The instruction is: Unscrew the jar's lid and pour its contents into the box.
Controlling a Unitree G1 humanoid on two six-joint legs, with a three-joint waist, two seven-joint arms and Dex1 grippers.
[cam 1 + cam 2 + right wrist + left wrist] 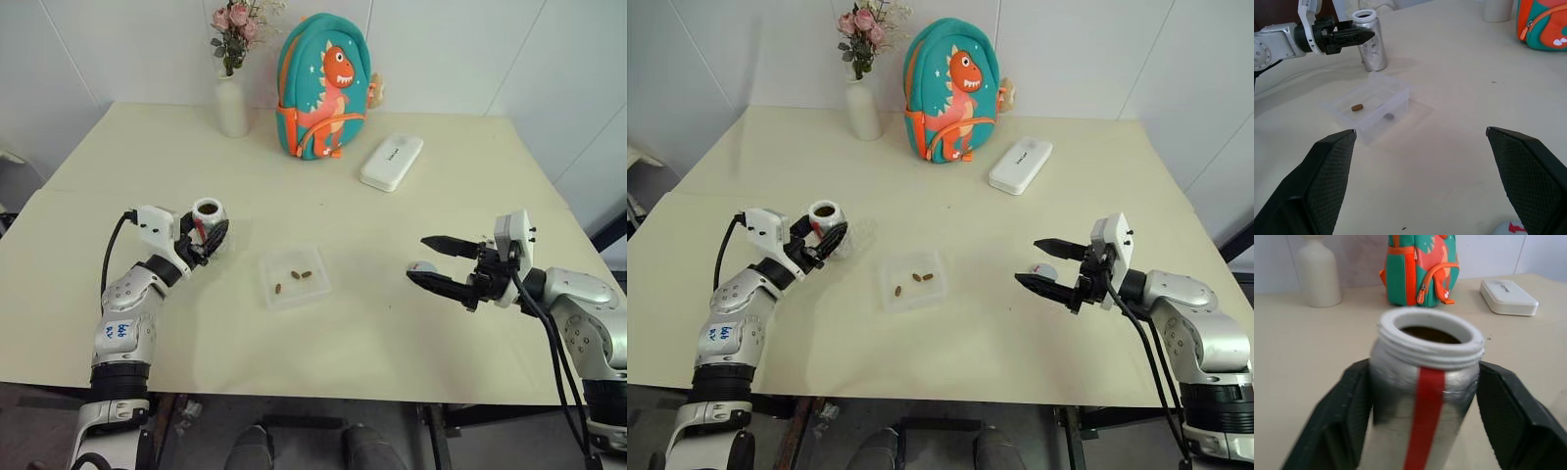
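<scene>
The jar point(207, 212), silvery with a red stripe, stands upright and uncapped on the table at the left. My left gripper point(214, 235) is open, with one black finger on each side of the jar point(1425, 396). The box point(315, 294), a shallow clear tray, sits mid-table just right of the jar. Three brown bean-like pieces of the contents point(295, 275) lie in it. The lid point(423, 266), small and pale grey, rests on the table beneath my right gripper point(416, 258). That gripper is open and level, with nothing between its fingers.
At the back of the table stand a white vase with pink flowers point(232, 103) and a teal dinosaur backpack point(323, 88). A white oblong case point(392, 162) lies right of them. The table's front edge point(323, 397) runs beneath both arms.
</scene>
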